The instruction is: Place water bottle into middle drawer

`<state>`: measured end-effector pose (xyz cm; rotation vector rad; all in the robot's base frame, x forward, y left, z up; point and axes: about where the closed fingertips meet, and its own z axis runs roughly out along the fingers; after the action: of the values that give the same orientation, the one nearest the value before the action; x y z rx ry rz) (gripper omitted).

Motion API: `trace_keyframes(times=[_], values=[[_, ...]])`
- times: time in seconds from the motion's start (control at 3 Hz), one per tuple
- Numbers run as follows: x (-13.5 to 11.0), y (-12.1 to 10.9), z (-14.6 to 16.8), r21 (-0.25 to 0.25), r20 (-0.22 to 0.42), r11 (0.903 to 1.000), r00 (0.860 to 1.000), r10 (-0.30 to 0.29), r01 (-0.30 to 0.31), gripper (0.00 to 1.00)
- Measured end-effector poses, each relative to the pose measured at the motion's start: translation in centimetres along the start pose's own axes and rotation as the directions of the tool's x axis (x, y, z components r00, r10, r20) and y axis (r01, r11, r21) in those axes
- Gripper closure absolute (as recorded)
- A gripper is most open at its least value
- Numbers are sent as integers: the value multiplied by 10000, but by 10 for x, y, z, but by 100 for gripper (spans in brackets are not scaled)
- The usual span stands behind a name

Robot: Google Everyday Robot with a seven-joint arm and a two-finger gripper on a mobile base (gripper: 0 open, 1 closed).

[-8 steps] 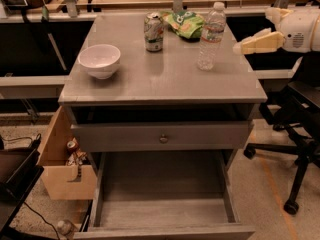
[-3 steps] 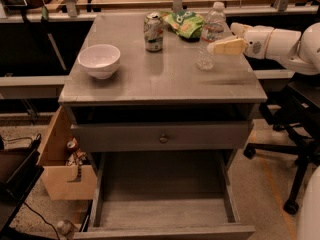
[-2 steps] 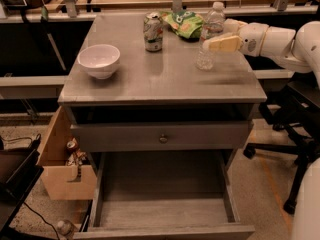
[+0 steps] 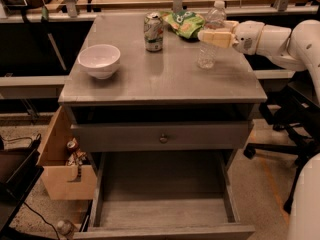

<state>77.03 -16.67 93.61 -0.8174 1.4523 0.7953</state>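
Reaching in from the right, the gripper (image 4: 205, 35) sat against the upper half of the water bottle (image 4: 207, 56), which stood upright at the far right of the cabinet top (image 4: 165, 81). Whether it clamped the bottle could not be told. The middle drawer (image 4: 165, 211) stood open below, on the near side.

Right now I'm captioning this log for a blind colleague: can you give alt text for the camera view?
The robot's gripper reaches in from the right, level with the middle of the water bottle standing on the grey cabinet top. Below, the middle drawer is pulled open; a soda can, green snack bag and white bowl also sit on top.
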Motion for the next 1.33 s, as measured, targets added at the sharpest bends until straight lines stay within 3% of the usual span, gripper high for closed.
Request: trace_keyframes(times=[0.67, 1.33], values=[[1, 3, 7, -108, 4, 9999, 10000, 18, -18, 95], [-12, 6, 11, -182, 106, 9998, 9999, -100, 102, 100]])
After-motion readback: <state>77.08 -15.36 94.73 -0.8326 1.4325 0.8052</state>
